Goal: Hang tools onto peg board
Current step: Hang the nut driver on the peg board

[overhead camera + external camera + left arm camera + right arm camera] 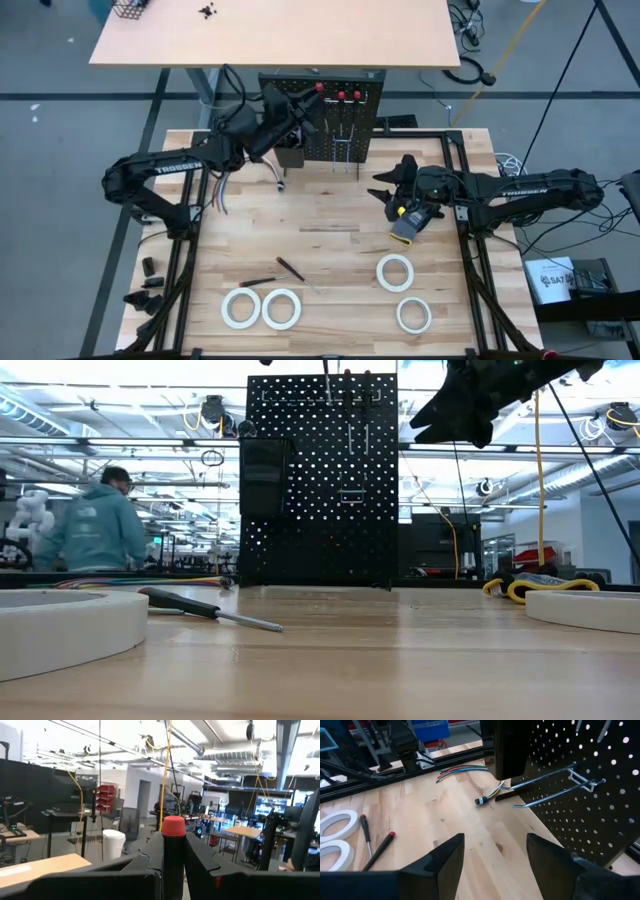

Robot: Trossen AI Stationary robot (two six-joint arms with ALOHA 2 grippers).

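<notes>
The black peg board (pixel 320 115) stands upright at the table's far middle, with a small black bin (pixel 507 745) and wire hooks (pixel 555 782). Two red-capped screwdrivers (pixel 349 96) hang on it. My left gripper (pixel 305 100) is at the board's top edge, shut on a red-capped screwdriver (pixel 173 826). My right gripper (pixel 390 185) is open and empty, above the table right of the board; it also shows in its wrist view (pixel 495 845). Two screwdrivers (pixel 290 268) (pixel 252 284) and several white tape rolls (pixel 281 308) (pixel 395 271) lie flat on the table. My left gripper pinches the screwdriver's dark handle (pixel 173 855) between its two fingers, just below the red end cap (pixel 173 826), which stands out past the fingertips. The fingers come from the table's left side, high above the table. The screwdriver is lifted clear of the table at the board's top.
A black-and-yellow flat object (pixel 408 225) lies under my right gripper. Coloured cables (pixel 462 770) lie left of the board's foot. A second table (pixel 280 30) stands behind the board. A person (pixel 100 525) is in the room beyond. Bare wood shows mid-table.
</notes>
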